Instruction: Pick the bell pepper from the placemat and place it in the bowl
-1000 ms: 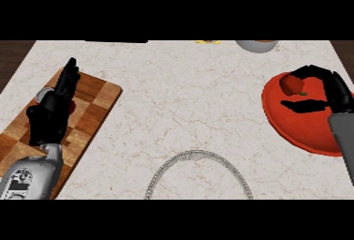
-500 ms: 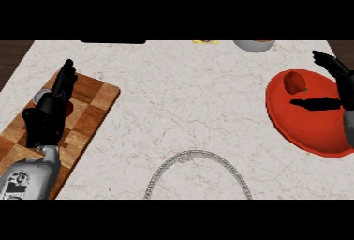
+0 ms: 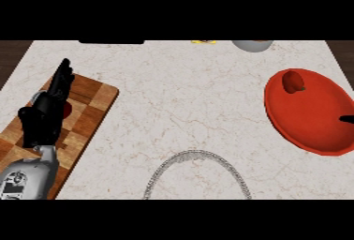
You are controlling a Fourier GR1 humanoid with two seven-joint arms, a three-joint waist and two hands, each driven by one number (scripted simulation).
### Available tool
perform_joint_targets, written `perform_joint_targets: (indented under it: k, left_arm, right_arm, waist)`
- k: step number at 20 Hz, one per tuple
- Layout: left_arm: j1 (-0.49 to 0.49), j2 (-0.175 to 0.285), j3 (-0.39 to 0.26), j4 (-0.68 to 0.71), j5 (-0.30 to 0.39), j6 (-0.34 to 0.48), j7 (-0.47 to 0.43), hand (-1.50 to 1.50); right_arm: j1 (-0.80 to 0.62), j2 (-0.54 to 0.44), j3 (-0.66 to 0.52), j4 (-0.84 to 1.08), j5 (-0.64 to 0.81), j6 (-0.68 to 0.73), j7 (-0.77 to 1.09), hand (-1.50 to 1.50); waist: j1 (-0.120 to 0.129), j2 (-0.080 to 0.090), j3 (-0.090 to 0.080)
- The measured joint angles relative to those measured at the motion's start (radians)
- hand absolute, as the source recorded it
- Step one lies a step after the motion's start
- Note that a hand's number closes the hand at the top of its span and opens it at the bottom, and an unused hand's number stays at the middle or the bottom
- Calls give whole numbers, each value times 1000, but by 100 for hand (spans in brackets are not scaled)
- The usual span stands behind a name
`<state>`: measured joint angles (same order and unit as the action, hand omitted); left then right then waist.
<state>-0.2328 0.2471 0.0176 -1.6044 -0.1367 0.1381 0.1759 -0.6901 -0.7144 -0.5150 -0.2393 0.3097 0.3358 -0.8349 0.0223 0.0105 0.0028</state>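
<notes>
The pale marble counter (image 3: pixel 187 103) fills the view. A checkered wooden board (image 3: pixel 93 101) lies on it slantwise, far to the left of the red bowl (image 3: pixel 318 122), with open counter between them. The bowl itself sits at the counter's right side, its rim reaching close to the view's right edge.

The grey left forearm (image 3: pixel 27 178) comes in from the lower left, well apart from the bowl, and the left hand (image 3: pixel 43 117) hangs over the board. Its fingers (image 3: pixel 62 77) are straight, close together and pointing away from the robot, holding nothing.

A thin wire ring (image 3: pixel 195 152) rests on the counter below and to the left of the bowl, cut off by the lower edge. A flat black thing (image 3: pixel 110 41) lies at the counter's far edge, up and far left of the bowl. A grey cup (image 3: pixel 252 45) stands above the bowl.

The bell pepper (image 3: pixel 294 83) lies inside the bowl, in its upper left part near the rim.

A small red patch (image 3: pixel 67 108) shows on the board just beside the left hand. A yellow scrap (image 3: pixel 204 41) lies left of the cup.

Only a black sliver of the right hand (image 3: pixel 346 119) shows over the bowl's right part; whether it is wide or closed cannot be told.
</notes>
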Motion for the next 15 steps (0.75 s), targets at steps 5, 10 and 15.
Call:
perform_joint_targets:
  k: [5,10,15]
  left_arm:
    - [-8,-9,0,10,-9,6,-2,0]
    - [5,-6,10,10,-5,2,-4,0]
    - [2,-11,10,12,-8,3,-3,0]
  right_arm:
    - [72,-65,-4,3,-25,79,-11,-150]
    - [149,-81,19,-29,-32,104,-37,-150]
    - [206,-93,37,-68,-53,120,-50,-150]
  waist:
    - [-6,0,1]
    - [-11,-3,2]
    - [-18,-6,1]
